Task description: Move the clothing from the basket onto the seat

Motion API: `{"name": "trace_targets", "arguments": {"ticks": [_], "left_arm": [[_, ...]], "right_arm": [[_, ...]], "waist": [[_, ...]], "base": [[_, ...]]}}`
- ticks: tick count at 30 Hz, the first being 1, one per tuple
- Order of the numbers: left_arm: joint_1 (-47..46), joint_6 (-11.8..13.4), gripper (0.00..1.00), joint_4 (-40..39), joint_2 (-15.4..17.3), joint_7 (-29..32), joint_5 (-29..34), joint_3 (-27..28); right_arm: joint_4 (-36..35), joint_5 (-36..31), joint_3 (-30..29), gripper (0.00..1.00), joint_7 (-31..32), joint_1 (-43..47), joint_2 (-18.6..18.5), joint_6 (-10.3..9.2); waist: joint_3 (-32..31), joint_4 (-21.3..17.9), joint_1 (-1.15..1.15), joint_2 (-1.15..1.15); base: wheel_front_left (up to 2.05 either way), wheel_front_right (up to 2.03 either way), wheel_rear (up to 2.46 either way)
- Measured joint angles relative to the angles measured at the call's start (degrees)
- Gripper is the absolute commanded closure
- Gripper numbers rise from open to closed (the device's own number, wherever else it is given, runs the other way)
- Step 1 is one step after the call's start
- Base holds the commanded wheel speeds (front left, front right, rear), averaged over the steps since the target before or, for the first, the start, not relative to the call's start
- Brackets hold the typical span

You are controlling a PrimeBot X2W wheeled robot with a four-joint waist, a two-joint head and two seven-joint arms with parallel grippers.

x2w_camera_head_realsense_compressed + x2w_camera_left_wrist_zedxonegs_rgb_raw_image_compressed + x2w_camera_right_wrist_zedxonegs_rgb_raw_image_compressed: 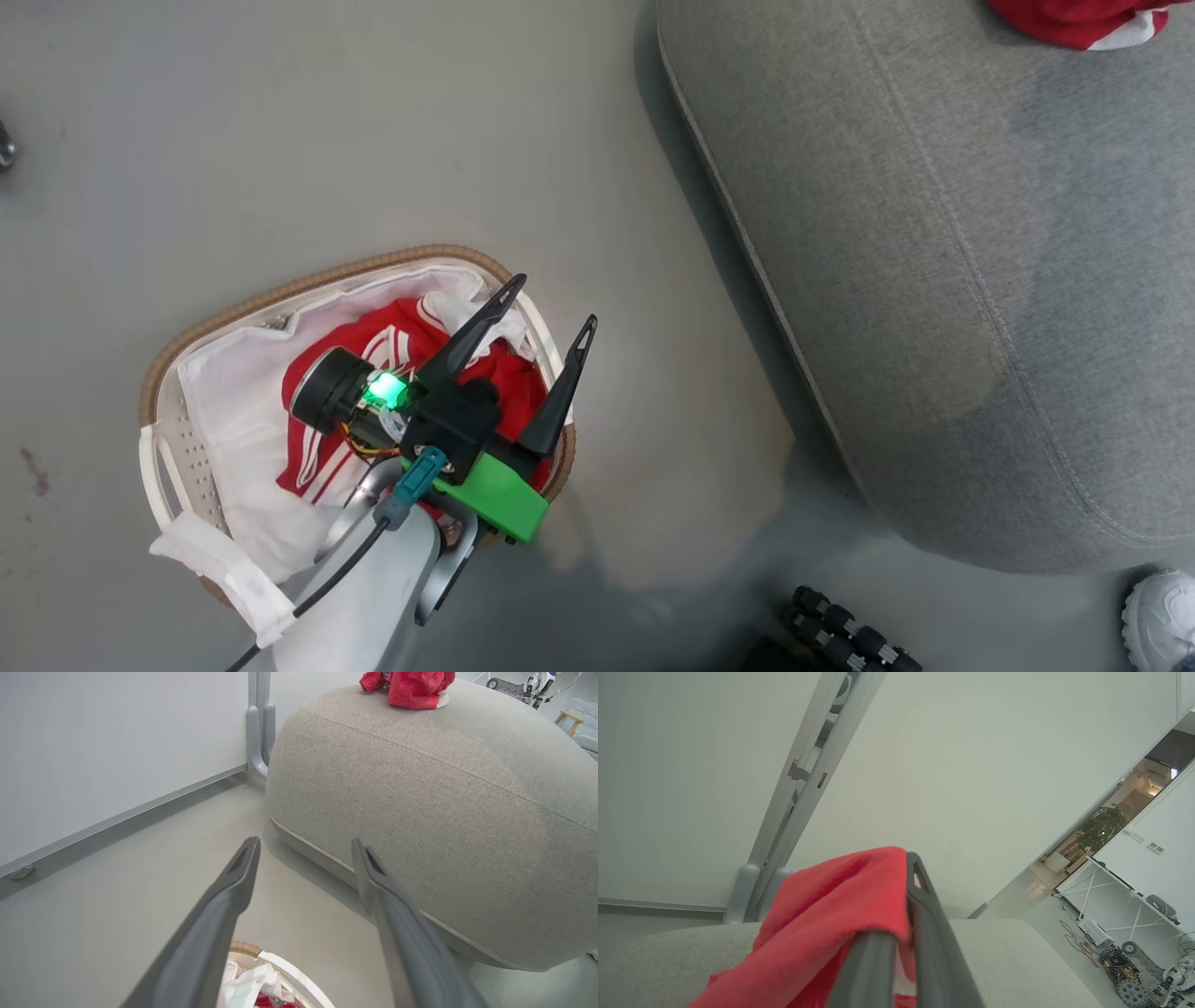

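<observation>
The basket, white with a brown woven rim, stands on the floor at the lower left. Red clothing with white stripes lies in it on the white liner. My left gripper hovers open over the basket's right side, holding nothing; the left wrist view shows the same left gripper pointing at the grey seat. Another red garment lies on top of the seat. My right gripper is shut on red clothing just above the seat.
A person's white shoe and a black ribbed part sit at the lower right of the floor. A pale wall with a grey baseboard and a post stand behind the seat.
</observation>
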Motion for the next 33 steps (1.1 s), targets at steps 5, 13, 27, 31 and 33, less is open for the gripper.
{"name": "trace_targets", "arguments": {"ticks": [5, 13, 27, 31, 33], "left_arm": [[-0.28, 0.36, 0.00, -0.35, 0.67, 0.00, 0.07, 0.10], [-0.32, 0.90, 0.00, -0.24, 0.88, 0.00, -0.08, 0.40], [0.09, 0.65, 0.00, 0.99, -2.35, 0.00, -2.23, 0.56], [1.21, 0.34, 0.00, 1.09, -3.97, 0.00, -3.23, 1.56], [1.93, 0.26, 0.00, 1.11, -4.61, 0.00, -3.61, 2.34]], "right_arm": [[3.05, -1.36, -2.97, 1.00, 0.00, 4.30, 3.32, 0.00], [5.32, -2.89, -7.16, 1.00, 0.00, 10.73, 5.83, 0.00], [-1.97, -3.63, -13.73, 0.00, 0.00, 24.76, 7.30, 0.00], [-3.89, -3.81, -13.33, 0.00, 0.00, 29.17, 7.57, 0.00], [-4.61, -3.65, -12.57, 0.00, 0.00, 30.43, 7.42, 0.00]], "waist": [[3.67, 1.14, 0.00, 0.00], [5.32, 1.88, -0.01, 0.00], [-0.79, 1.98, -0.02, 0.00], [-4.00, 2.72, -0.02, 0.00], [-5.70, 3.18, -0.02, 0.00]], "base": [[0.00, 0.00, 0.00], [0.00, 0.00, 0.00], [0.00, 0.00, 0.00], [0.00, 0.00, 0.00], [0.00, 0.00, 0.00]]}}
